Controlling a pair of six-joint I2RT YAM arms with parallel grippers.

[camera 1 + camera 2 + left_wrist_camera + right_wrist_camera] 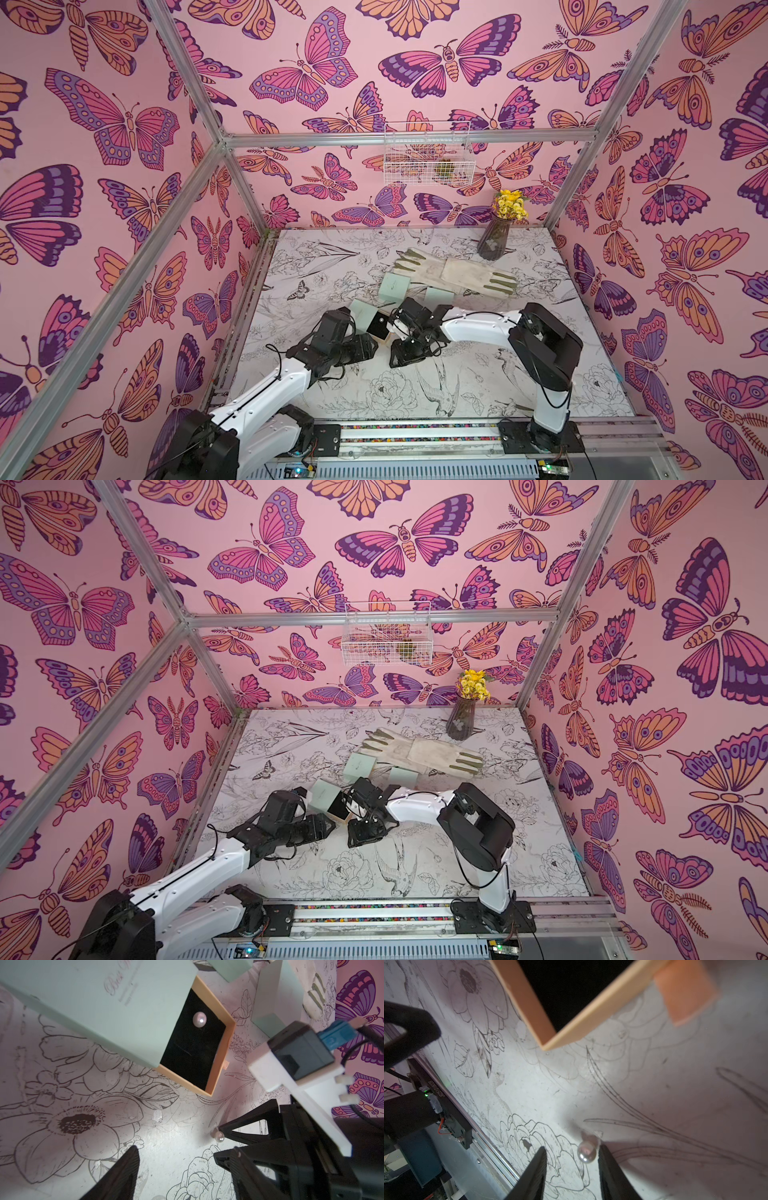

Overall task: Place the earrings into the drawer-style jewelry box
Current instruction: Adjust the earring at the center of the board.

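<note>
We are seeing the right gripper [572,1154] reaching down to the table [654,1088] with its jaws standing apart. A pearl earring [587,1152] is lying on the tabletop between the two fingers, just beside one of them. We cannot tell whether that finger is touching it, and nothing is being pinched. The left gripper [185,1148] is hanging close by, low over the table, with its jaws spread wide and nothing between them.

Near both tools the jewelry box [104,1001] is resting on the table, a mint-green sleeve with its tan drawer [226,1043] pulled partway out. A second pearl earring [199,1019] is sitting on the black lining inside the drawer. The loose earring is lying near the drawer's open corner but apart from it.

Farther back, in a top view, two more mint boxes [394,286] are standing just beside a pair of pale gloves [453,270]. A dark vase [494,243] of yellow flowers is standing near the back wall, below a white wire basket [426,153].
</note>
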